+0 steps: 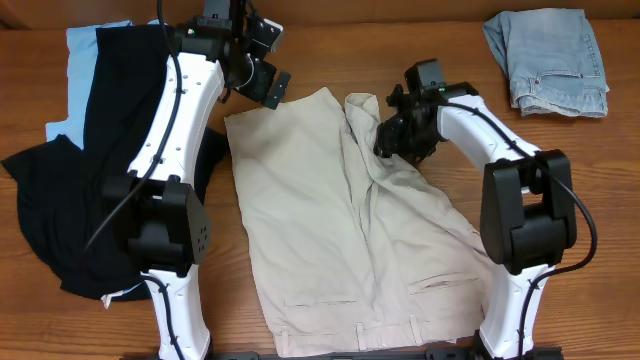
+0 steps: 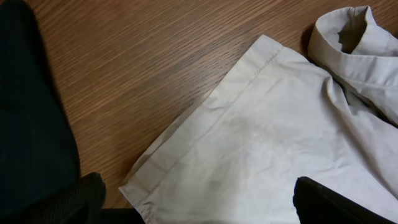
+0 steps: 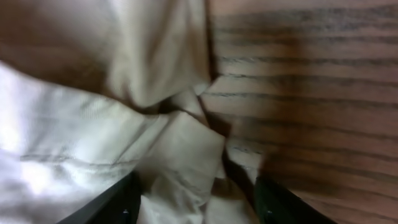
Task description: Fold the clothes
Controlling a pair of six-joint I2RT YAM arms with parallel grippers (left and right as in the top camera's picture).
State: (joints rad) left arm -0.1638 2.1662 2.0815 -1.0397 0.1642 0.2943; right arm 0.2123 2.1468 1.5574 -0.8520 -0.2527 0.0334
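The beige shorts (image 1: 350, 230) lay flat mid-table. The right gripper (image 1: 392, 140) was closing on their rumpled leg; the left gripper (image 1: 272, 88) hovered with fingers apart above the other hem, apparently mid-fold; next, grasp it.

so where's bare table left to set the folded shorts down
Bare wood shows along the far edge, between the left fingers and the faded denim garment, and on the right beyond the right arm, below the denim. The left side is crowded by the black garment and light blue garment; the beige cotton shorts fill the middle.
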